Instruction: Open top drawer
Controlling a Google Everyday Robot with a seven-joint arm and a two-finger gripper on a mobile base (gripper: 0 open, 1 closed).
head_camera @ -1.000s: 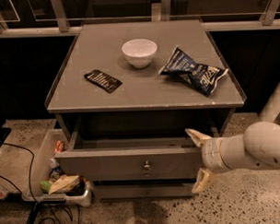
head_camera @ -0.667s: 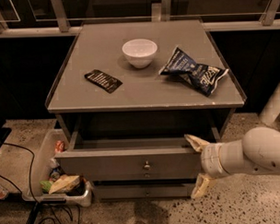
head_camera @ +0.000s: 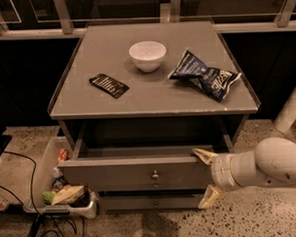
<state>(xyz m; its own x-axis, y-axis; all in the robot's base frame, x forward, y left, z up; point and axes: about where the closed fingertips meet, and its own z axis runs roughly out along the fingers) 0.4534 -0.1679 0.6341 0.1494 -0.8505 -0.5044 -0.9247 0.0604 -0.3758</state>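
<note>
Reaching in from the right, the robot's pale arm (head_camera: pixel 271 162) held its gripper (head_camera: pixel 206 176) at the right end of the top drawer (head_camera: pixel 116 174). The jaws stood wide apart, one above the other. The upper finger (head_camera: pixel 202 155) lay at the top edge of the drawer front and the lower finger (head_camera: pixel 209 196) hung beneath its bottom edge, so the two straddled that corner. Whether either one actually touched the front could not be told, and nothing was clamped between them.

The drawer stood partly pulled out of the grey cabinet (head_camera: pixel 89 100), its front forward of the frame and a dark gap showing behind it. A small round knob (head_camera: pixel 155 176) sat at the centre of the front. Below it was a slimmer drawer (head_camera: pixel 131 204).

On the cabinet top rested a white bowl (head_camera: pixel 147 55), a dark blue crisp bag (head_camera: pixel 205 77) to its right and a flat black packet (head_camera: pixel 109 85) to its left. A plastic bin (head_camera: pixel 40 175) with rubbish in it sat on the speckled floor (head_camera: pixel 258 219) beside the cabinet's left side, with cables (head_camera: pixel 24 193) trailing near it.
</note>
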